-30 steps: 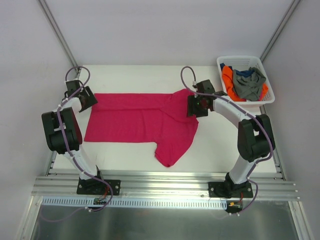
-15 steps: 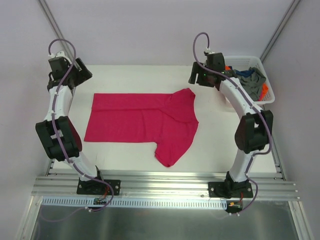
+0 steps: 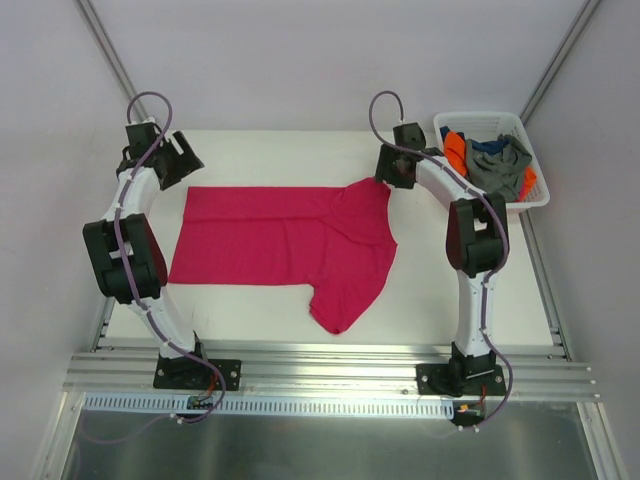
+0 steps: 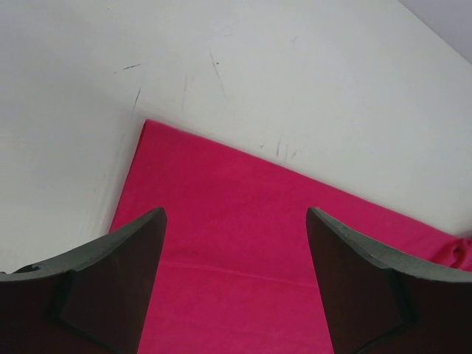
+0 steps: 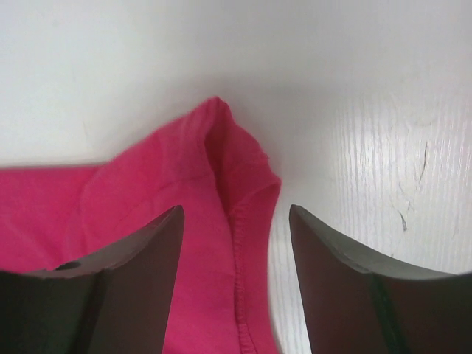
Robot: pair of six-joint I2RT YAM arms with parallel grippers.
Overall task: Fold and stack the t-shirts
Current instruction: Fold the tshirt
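Left wrist view: the left gripper [image 4: 234, 214] holds its two dark fingers [image 4: 110, 280] spread wide, with nothing between them. Below the gap lies the plain magenta-pink cloth t-shirt [image 4: 243, 280]. Its straight far edge and its left corner show against the white table top [image 4: 295, 74]. The fingertips do not touch the cloth.

Top external view:
- The left gripper stands at the far left corner of the pink t-shirt.
- The pink t-shirt lies flat across the middle of the table, its long side running left to right. One sleeve points toward the near edge, and its far right tip reaches the right gripper [image 3: 390, 168].

Right wrist view: the right gripper's fingers [image 5: 125, 287] stand apart, somewhat less wide than the left pair, and grip nothing. The raised, hemmed tip of the pink t-shirt lies under the gap. The left finger is over cloth and the right finger is over bare table. Contact with the cloth cannot be confirmed.

Surroundings, top external view:
- A white plastic basket [image 3: 485, 115] stands at the far right corner of the table, just right of the right gripper.
- It contains a crumpled grey t-shirt [image 3: 497, 170], an orange t-shirt [image 3: 455, 150] and a dark blue t-shirt [image 3: 488, 145].
- The right arm's forearm runs between the pink t-shirt and the basket.
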